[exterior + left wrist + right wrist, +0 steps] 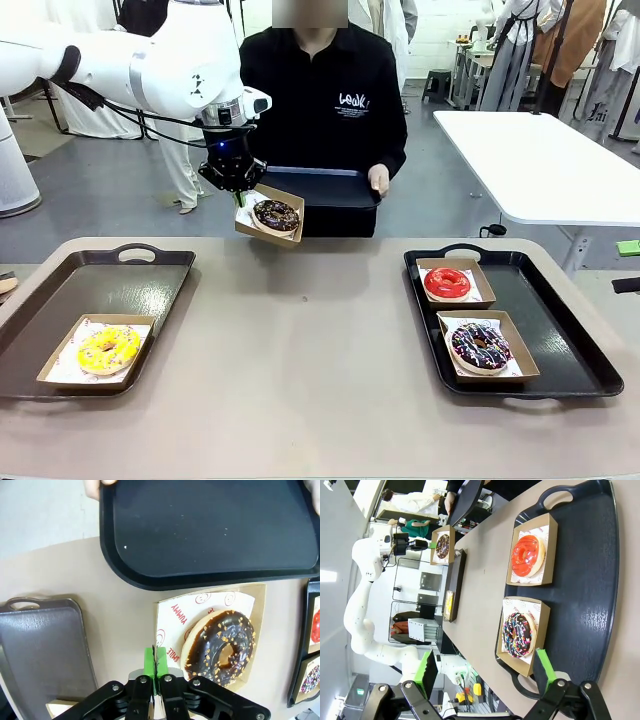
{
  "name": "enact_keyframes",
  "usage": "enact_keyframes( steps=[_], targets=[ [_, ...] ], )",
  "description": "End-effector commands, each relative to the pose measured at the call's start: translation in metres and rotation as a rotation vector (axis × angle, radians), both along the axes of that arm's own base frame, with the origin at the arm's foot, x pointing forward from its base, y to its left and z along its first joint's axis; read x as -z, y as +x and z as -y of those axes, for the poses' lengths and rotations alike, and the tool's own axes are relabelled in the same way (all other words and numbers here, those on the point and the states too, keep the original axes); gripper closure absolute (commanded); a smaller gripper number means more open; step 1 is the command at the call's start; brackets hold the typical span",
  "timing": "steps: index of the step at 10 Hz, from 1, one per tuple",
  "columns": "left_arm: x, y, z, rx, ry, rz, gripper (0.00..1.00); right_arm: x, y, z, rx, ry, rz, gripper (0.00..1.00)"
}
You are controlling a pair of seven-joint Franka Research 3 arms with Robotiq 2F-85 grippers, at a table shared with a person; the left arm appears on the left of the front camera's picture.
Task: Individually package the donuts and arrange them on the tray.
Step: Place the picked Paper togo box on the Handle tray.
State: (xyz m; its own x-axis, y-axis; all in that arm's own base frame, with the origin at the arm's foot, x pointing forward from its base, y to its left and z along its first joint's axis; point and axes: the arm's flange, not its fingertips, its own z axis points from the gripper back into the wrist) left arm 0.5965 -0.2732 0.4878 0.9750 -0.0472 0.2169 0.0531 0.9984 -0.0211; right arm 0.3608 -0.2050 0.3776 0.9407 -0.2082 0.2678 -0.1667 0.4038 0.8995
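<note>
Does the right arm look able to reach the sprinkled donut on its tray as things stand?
Probably yes. The right gripper is open and hangs just off the near end of the tray, with the sprinkled donut lying uncovered in its cardboard box and nothing between them. The red donut lies farther along.

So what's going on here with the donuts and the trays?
The left tool is shut on the edge of a cardboard box holding a chocolate donut, lifted near a black tray the person holds. The yellow donut sits boxed on the left tray; the red donut and sprinkled donut on the right tray.
</note>
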Motion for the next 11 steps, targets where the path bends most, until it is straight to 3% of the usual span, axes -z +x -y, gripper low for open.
enact_keyframes(
  steps=[1, 4, 6, 8, 9, 11],
  targets=[
    [-0.023, -0.026, -0.033, 0.073, -0.017, -0.032, 0.99, -0.003, 0.0, -0.001, 0.015, -0.006, -0.014, 0.0],
    [-0.055, -0.061, -0.125, 0.098, -0.064, -0.16, 0.99, -0.003, 0.0, -0.001, 0.015, -0.006, -0.014, 0.0],
    [-0.049, -0.08, -0.187, 0.056, -0.07, -0.159, 0.99, -0.003, 0.0, -0.001, 0.015, -0.006, -0.014, 0.0],
    [-0.037, -0.087, -0.232, 0.008, -0.023, -0.114, 0.99, -0.003, 0.0, -0.001, 0.015, -0.006, -0.014, 0.0],
    [-0.028, -0.094, -0.255, -0.033, -0.067, -0.086, 0.99, -0.003, 0.0, -0.001, 0.015, -0.006, -0.014, 0.0],
    [-0.013, -0.093, -0.283, -0.011, -0.046, -0.094, 0.99, -0.003, 0.0, -0.001, 0.015, -0.006, -0.014, 0.0]
  ],
)
